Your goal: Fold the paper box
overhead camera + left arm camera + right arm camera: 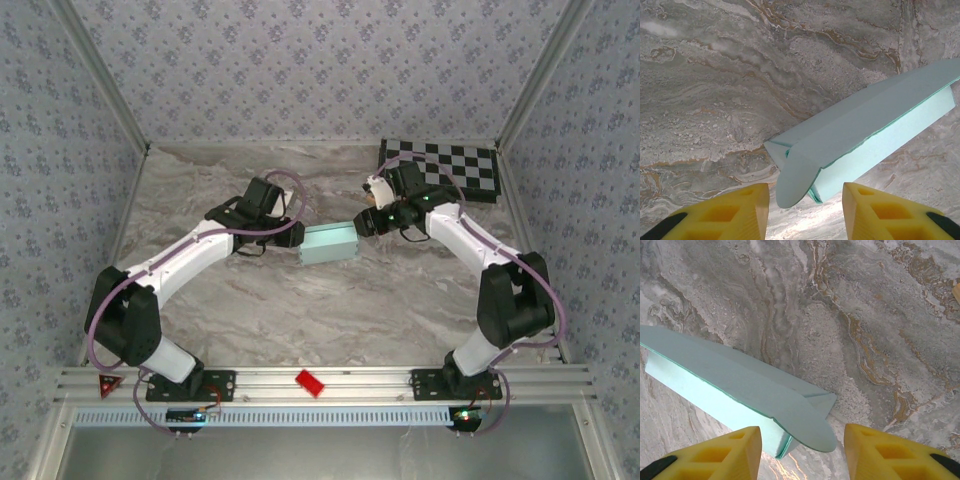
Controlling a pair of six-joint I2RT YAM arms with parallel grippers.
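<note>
One paper box (328, 243) between left claw (805, 201), right claw (803, 441).

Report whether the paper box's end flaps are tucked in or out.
Out. The paper box is folded up, but a rounded flap juts free at one end, another at the other.

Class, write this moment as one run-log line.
box: mid-table, ends unclosed | left gripper: open, straddling left flap | right gripper: open, straddling right flap

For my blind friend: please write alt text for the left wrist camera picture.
A mint paper box lies on a marbled grey table, its rounded end flap loose between the open yellow fingers of the left end effector.
</note>
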